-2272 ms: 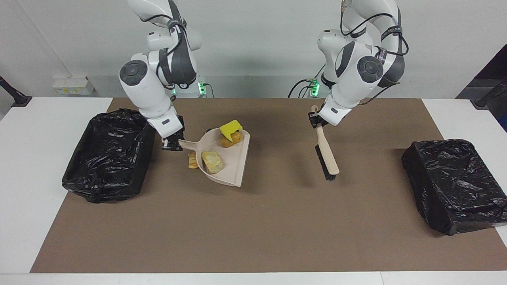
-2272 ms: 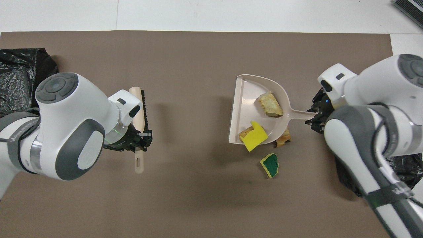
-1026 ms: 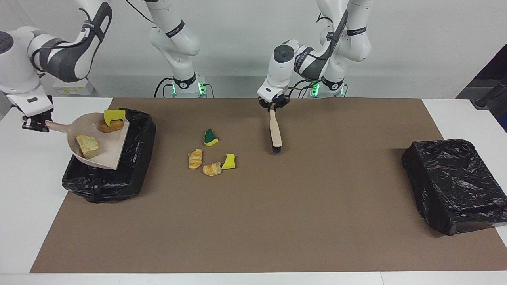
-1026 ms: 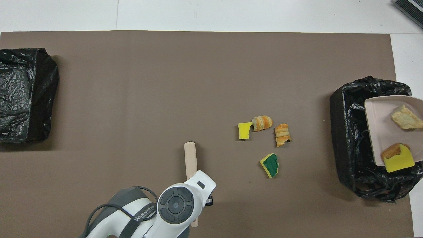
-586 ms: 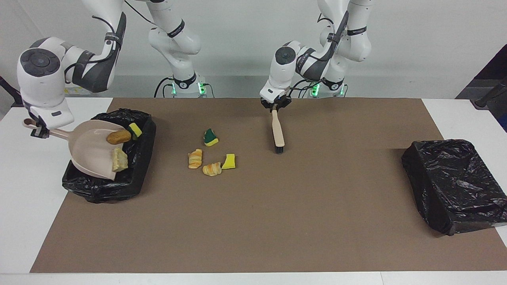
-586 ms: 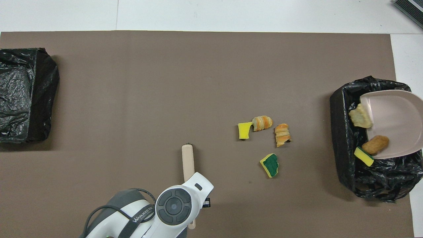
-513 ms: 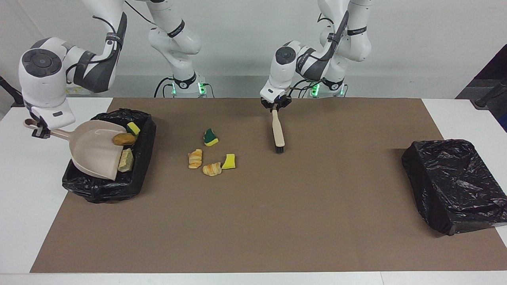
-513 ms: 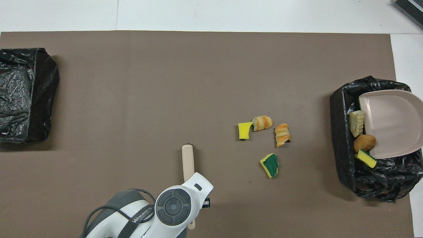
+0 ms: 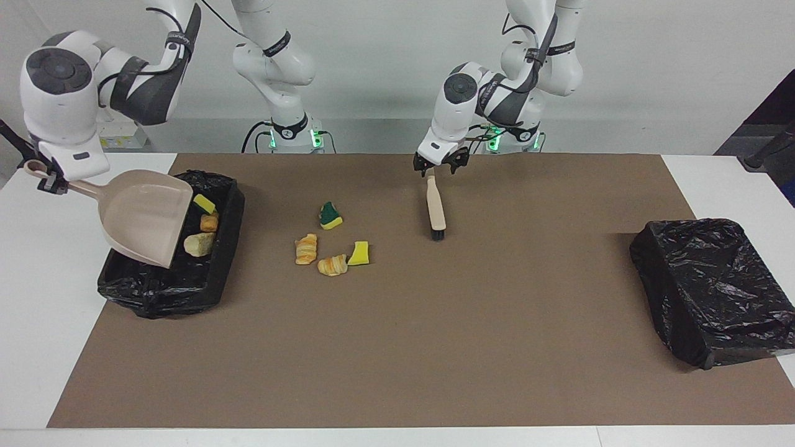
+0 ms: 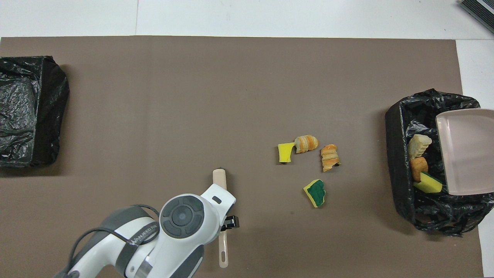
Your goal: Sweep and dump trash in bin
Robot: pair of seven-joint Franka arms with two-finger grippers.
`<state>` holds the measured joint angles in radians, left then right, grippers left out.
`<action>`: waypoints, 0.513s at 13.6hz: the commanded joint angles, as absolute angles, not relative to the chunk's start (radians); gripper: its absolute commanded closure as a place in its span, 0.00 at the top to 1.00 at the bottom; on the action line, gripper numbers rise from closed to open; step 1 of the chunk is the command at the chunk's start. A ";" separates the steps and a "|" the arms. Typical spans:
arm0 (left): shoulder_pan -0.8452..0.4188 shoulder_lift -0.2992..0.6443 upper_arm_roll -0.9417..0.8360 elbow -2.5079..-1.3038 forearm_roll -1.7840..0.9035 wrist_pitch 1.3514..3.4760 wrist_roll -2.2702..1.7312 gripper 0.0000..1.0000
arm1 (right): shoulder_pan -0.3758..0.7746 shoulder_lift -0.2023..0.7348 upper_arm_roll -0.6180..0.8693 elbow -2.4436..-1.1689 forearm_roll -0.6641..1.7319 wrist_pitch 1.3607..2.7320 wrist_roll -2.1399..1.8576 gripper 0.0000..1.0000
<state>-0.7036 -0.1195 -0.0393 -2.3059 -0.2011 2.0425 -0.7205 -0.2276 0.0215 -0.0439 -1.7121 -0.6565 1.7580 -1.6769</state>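
Beige wood and black bristles, the brush (image 9: 436,208) lies on the brown mat (image 9: 435,347) close to the robots, its long axis running straight away from them, handle end toward them and bristle head away. The left gripper (image 9: 440,166) hangs just over that handle end with its fingers apart, gripping nothing. If it closes off-centre, I'd expect the handle to skid or swing. A little farther out, toward the right arm's end, the green-and-yellow sponge (image 9: 330,215) lies green face up. Farther still come two croissant lumps (image 9: 305,249) and a yellow sponge piece (image 9: 359,253). One lump lies lengthwise away from the robots. The other touches the yellow piece and lies along the table. All four are well apart from the brush. Those rounded lumps look likely to roll past a pan, and the light sponges to flip under the bristles. At the right arm's end, the right gripper (image 9: 53,181) is clamped on the dustpan (image 9: 143,214) handle. The pan is tilted, mouth down in the black-lined bin (image 9: 155,298), handle pointing up and off the table's end. It is empty, and three bits of trash (image 9: 199,244) lie in the bin beside its lip. That lip looks near enough to the liner to snag it on the way out. A second bin (image 9: 714,285) sits at the left arm's end.
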 commanded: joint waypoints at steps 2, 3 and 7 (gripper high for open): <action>-0.537 -0.129 -0.041 -2.136 -0.183 1.856 -0.566 1.00 | -0.099 -0.041 -0.020 -1.593 -0.661 1.538 -1.603 0.00; -0.490 -0.127 -0.041 -2.093 -0.181 1.826 -0.519 1.00 | -0.060 -0.043 -0.006 -1.563 -0.661 1.482 -1.544 0.00; -0.298 -0.098 -0.040 -1.953 -0.141 1.744 -0.261 1.00 | -0.023 -0.041 0.126 -1.511 -0.449 1.339 -1.019 0.00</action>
